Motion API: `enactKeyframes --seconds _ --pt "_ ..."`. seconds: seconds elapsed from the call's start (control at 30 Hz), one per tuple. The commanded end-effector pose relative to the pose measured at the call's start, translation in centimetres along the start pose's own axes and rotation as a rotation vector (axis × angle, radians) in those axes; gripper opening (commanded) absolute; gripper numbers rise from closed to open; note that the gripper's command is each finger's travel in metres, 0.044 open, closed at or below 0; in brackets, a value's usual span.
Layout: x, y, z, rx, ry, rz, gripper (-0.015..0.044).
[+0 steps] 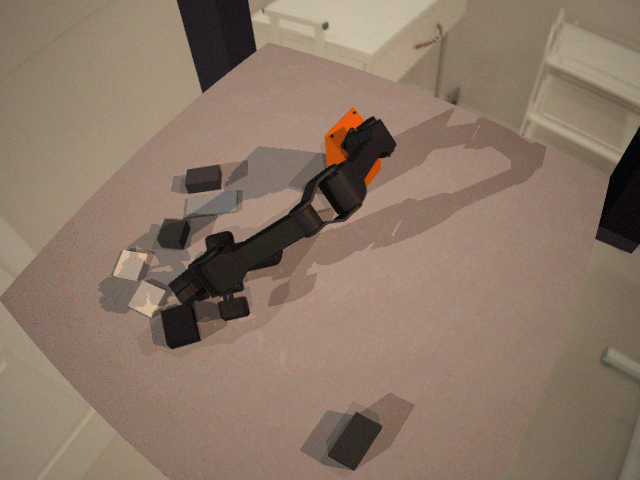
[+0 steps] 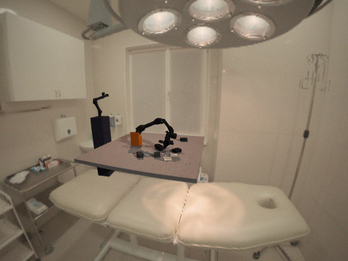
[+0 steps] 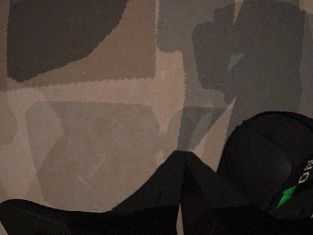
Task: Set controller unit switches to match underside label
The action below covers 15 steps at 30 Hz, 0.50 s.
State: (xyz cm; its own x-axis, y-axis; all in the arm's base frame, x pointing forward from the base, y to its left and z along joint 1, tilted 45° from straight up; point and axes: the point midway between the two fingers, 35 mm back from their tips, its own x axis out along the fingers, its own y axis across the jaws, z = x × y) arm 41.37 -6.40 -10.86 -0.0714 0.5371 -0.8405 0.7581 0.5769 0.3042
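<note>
The dark grey controller unit (image 1: 268,260) (image 2: 159,147) (image 3: 259,152) lies on the bench, mostly hidden under my arm in the top view. In the wrist view its rounded end shows at the lower right, with a white ON mark and one green switch end. The other switches and the underside label are hidden, and I cannot tell whether it sits fully flat. My gripper (image 2: 165,148) (image 3: 181,159) is shut and empty, pointing down low over the bench beside the unit's rounded end. I cannot tell whether the fingertips touch the unit.
An orange panel (image 1: 342,129) (image 2: 136,139) stands near the arm's base. Dark blocks (image 1: 203,178) (image 1: 173,233) (image 1: 180,326), a blue-grey plate (image 1: 212,203) and two cream tiles (image 1: 130,265) (image 1: 147,298) lie around the hand. Another dark block (image 1: 355,440) lies farther off.
</note>
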Motion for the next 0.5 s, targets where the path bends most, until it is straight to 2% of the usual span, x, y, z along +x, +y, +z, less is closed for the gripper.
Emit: enactKeyframes --seconds 0.0,0.47 --pt "-0.04 -0.28 0.12 0.007 -0.002 0.004 0.0000" --pt "0.12 -0.81 0.12 0.008 -0.002 0.004 0.0000"
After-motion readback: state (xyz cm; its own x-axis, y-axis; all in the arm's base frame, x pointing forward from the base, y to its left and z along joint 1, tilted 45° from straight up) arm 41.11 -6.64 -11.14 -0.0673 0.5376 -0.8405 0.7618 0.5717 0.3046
